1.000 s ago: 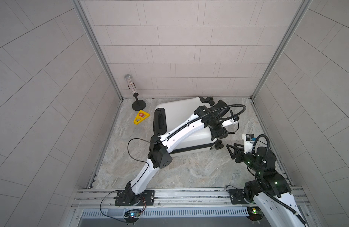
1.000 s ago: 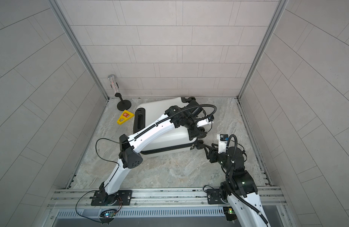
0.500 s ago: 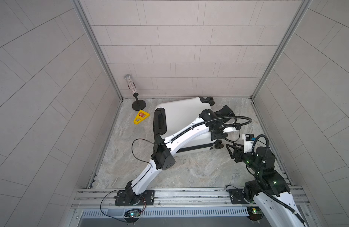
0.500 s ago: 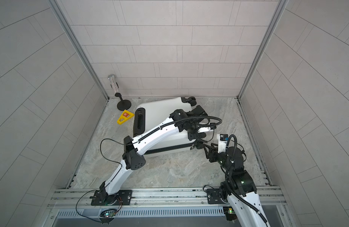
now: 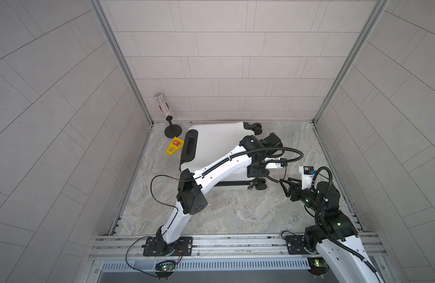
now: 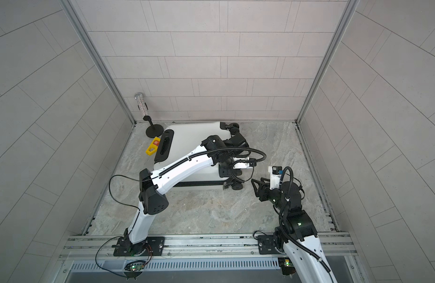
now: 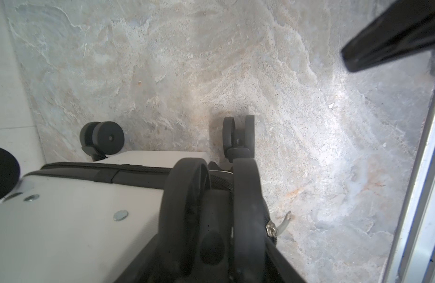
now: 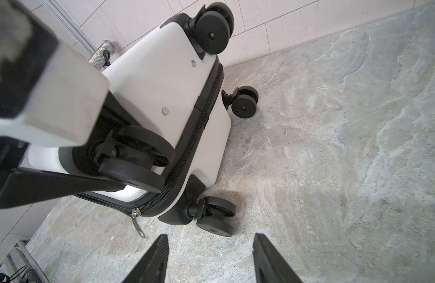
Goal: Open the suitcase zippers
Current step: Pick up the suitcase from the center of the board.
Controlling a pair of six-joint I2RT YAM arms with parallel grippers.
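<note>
The white suitcase [image 5: 216, 144] [image 6: 189, 139] lies flat on the stone floor, wheels to the right. Its black zippers [image 8: 204, 117] [image 7: 113, 171] run round the rim. A metal pull [image 8: 138, 224] [image 7: 284, 220] [image 5: 249, 187] dangles at the near right corner. My left gripper [image 5: 257, 171] [image 6: 226, 172] [image 7: 212, 232] reaches over the case, open, its fingers [image 8: 64, 183] close on either side of the upper corner wheel [image 8: 133, 159]. My right gripper [image 5: 283, 187] [image 6: 254, 188] [image 8: 209, 234] hovers open and empty just right of that corner, facing the pull.
A black-footed stand with a glittery tube [image 5: 172, 122] and a yellow tool [image 5: 174, 145] sit at the back left beside the case. Tiled walls close three sides. A metal rail [image 5: 223, 245] carries both arm bases in front. The lower corner wheel [image 8: 216, 215] rests on the floor.
My left gripper has come down from over the case's right end onto the near corner wheel, its jaws narrowing and then widening again. The right arm has stayed put.
</note>
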